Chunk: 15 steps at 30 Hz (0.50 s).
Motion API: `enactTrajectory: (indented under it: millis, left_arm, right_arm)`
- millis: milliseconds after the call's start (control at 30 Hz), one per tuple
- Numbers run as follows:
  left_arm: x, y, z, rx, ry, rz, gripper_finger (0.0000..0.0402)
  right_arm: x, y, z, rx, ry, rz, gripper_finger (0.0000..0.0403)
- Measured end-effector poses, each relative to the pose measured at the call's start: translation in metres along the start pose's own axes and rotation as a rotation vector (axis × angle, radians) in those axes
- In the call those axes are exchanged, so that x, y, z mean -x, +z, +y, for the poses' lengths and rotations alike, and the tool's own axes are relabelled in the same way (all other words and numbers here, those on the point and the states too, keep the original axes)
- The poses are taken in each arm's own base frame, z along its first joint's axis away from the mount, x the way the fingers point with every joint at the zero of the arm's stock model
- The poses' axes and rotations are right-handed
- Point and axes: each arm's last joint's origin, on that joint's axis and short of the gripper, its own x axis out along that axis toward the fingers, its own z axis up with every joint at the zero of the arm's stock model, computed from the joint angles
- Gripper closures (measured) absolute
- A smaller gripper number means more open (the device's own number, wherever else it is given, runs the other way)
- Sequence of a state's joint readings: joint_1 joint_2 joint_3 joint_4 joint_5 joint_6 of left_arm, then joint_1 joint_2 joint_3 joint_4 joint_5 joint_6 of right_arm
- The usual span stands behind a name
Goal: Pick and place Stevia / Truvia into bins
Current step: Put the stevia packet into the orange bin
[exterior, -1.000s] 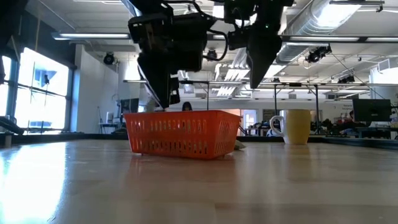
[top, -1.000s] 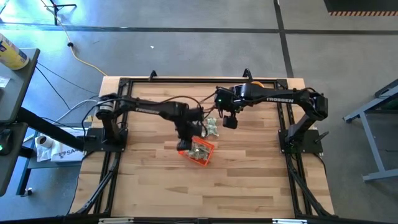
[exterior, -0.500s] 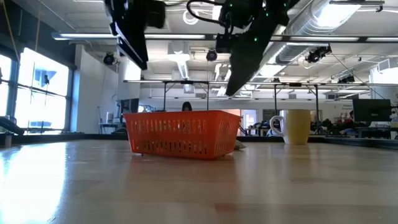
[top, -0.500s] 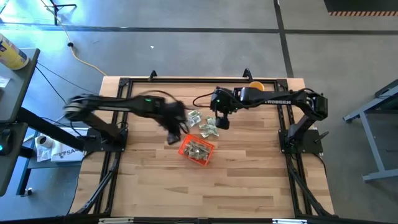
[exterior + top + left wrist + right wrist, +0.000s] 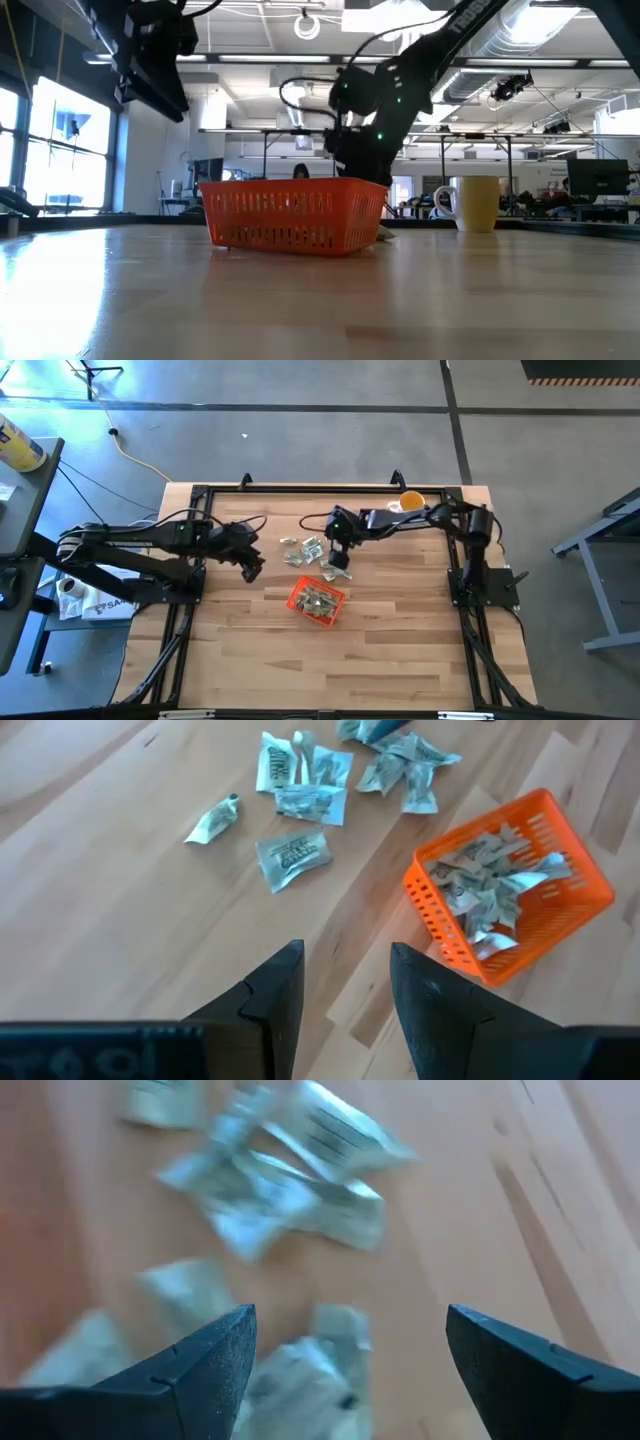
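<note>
On the table [image 5: 400, 640], loose Stevia sachets [image 5: 312, 549] lie just beside the orange bin [image 5: 316, 600], itself part-filled. The right pincer [image 5: 338, 560] hovers over them, fingers apart; the left pincer [image 5: 252, 567] is empty, apart. Sachets look light, limp, flat: pinch an edge.

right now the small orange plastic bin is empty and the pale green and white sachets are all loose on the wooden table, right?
Not quite. The small orange plastic bin is not empty: the left wrist view shows a heap of pale green and white paper sachets already inside it. The rest holds in part: other loose sachets still lie on the wooden table beside the bin.
</note>
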<state>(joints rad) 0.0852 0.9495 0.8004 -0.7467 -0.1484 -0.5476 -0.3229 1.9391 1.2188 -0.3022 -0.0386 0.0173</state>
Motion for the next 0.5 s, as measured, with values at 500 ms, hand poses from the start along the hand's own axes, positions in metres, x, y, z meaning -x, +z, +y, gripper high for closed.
enactTrajectory:
  millis: [500]
  left_arm:
    - [-0.005, -0.002, 0.003, -0.058, 0.084, -0.018, 0.0218]
  right_arm:
    - [-0.025, -0.011, -0.011, -0.094, -0.084, 0.094, 0.0222]
